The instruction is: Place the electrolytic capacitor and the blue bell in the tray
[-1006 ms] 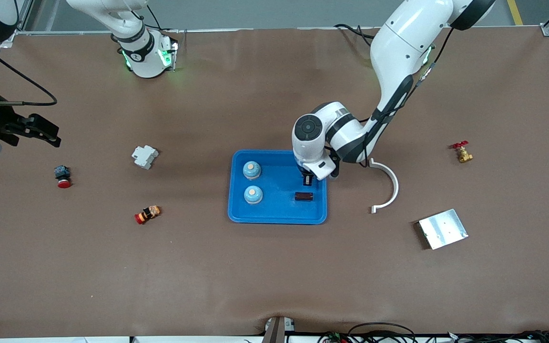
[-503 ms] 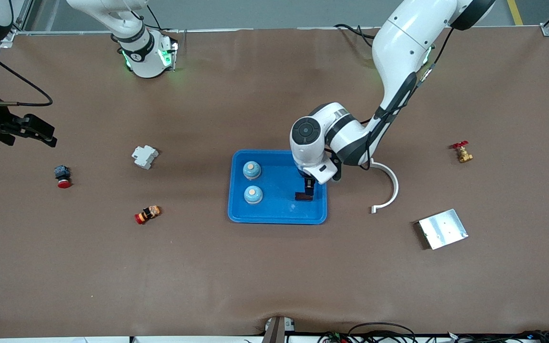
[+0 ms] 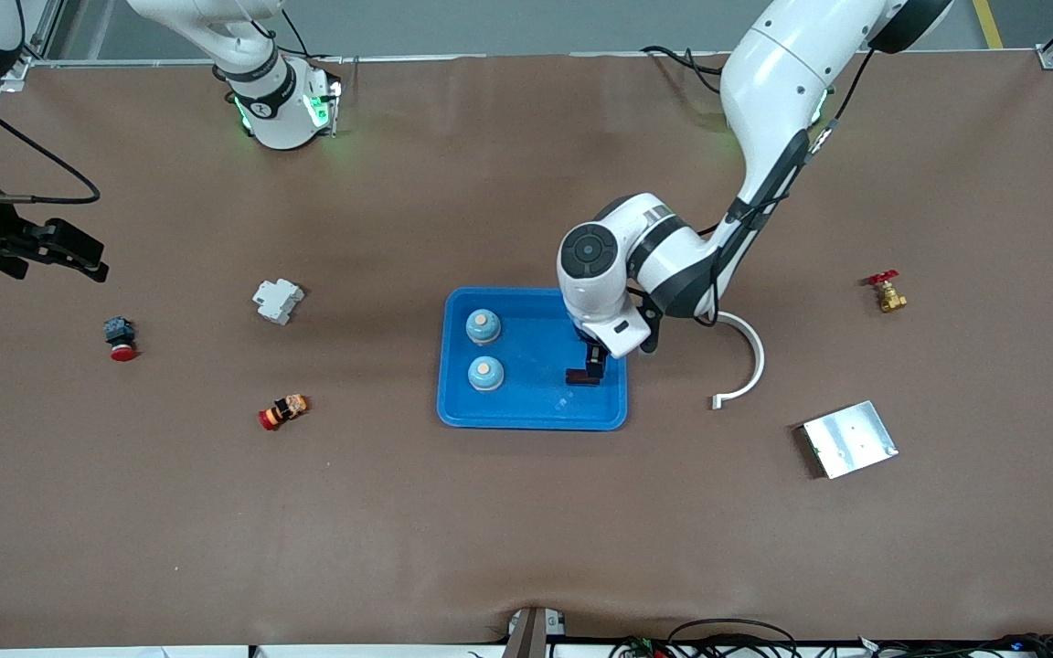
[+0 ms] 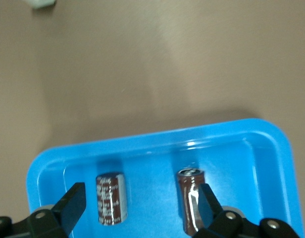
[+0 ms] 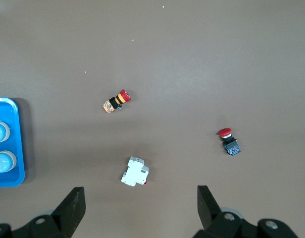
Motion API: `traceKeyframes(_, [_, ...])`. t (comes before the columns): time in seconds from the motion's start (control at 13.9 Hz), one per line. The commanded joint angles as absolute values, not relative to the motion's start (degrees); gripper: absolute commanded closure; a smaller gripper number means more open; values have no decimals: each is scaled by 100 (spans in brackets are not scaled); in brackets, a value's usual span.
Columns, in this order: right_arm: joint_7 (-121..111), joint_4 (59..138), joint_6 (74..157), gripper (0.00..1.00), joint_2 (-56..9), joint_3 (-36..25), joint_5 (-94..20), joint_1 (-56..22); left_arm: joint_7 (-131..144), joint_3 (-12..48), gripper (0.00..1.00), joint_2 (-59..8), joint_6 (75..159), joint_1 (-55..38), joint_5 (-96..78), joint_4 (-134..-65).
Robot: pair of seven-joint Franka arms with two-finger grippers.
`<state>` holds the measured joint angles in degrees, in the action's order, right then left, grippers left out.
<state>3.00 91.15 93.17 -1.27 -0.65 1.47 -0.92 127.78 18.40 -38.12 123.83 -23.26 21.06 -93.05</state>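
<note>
Okay, your left gripper (image 3: pixel 592 358) is low over the tray (image 3: pixel 531 416), toward its 3 o'clock side in the front view. Its fingers (image 4: pixel 73 206) are spread wide and grip nothing. In the left wrist view two brown capacitors lie on the tray floor between the fingers. The first capacitor (image 4: pixel 112 198) is clear of both fingers. The second capacitor (image 4: pixel 191 206) is just beside one finger, and you can't tell whether they touch. The first carries pale print, too small to read.

In the front view you only get one dark piece (image 3: pixel 583 376) under the gripper, partly hidden by it. The two blue bells (image 3: pixel 483 326) (image 3: pixel 486 373) stand in the tray at its 9 o'clock side, well apart from the capacitors.

Your right gripper (image 3: pixel 79 256) waits over the table edge at the right arm's end, with its fingers (image 5: pixel 73 208) wide apart and empty. That arm is cut off by the frame.
</note>
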Motion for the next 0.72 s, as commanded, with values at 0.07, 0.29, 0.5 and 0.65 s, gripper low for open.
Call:
traceKeyframes(0.07, [229,9211,9272,0,26,35,149,17,11132,1863,0,-3236,11998,-2049,1837,-9387])
traceKeyframes(0.29, [237,9211,9176,0,26,114,141,18,10198,1872,0,-2928,11962,-1759,1609,-9387])
traceKeyframes(0.5, [229,9211,9193,0,26,123,141,26,8951,1872,0,-2707,11927,-1442,1267,-9361])
traceKeyframes(0.65, [220,9211,9193,0,35,97,149,35,7758,1872,0,-2576,11918,-1205,1047,-9369])
